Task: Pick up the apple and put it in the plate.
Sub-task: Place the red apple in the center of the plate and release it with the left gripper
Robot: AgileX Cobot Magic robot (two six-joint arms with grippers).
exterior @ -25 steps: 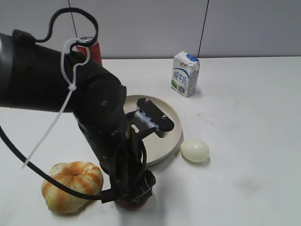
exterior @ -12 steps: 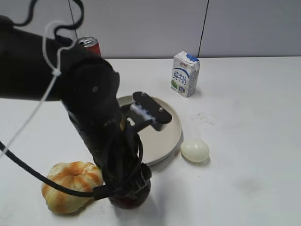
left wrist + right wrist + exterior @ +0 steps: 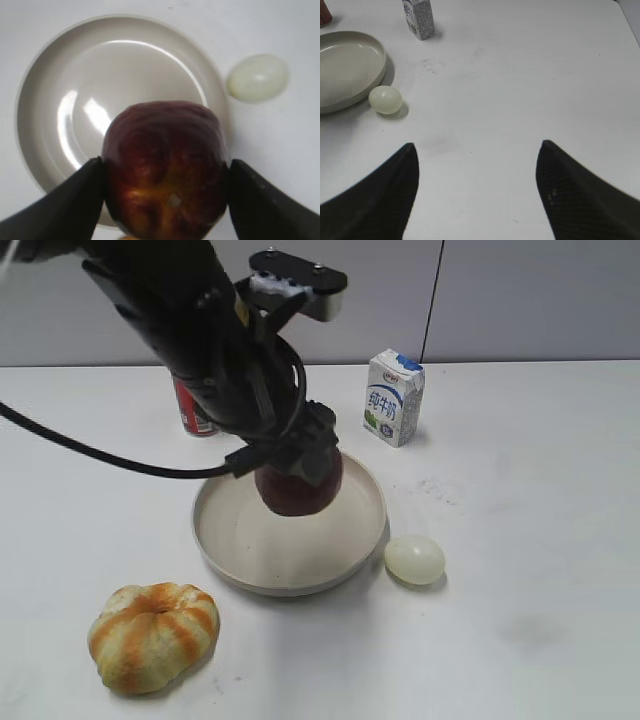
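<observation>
The apple [image 3: 298, 487] has been lifted off the table [image 3: 520, 540] from its earlier place at the near edge beside the pumpkin-shaped thing [image 3: 153, 635], and it is now carried over the plate [image 3: 230, 540]. In the left wrist view it is seen clamped between the two dark fingers [image 3: 70, 205] of the left gripper [image 3: 165, 200], with the plate's well directly beneath it. It is judged not yet to rest on the plate, so only lowering and release appear to be left.

The right gripper [image 3: 477, 195] is held over bare table, its fingers spread wide and empty.

By count: one apple, one plate, one pale egg [image 3: 414, 559] just beside the plate's rim, one pumpkin-shaped thing, one milk carton [image 3: 393, 396], and one red can [image 3: 193, 414] partly hidden behind the left arm.
</observation>
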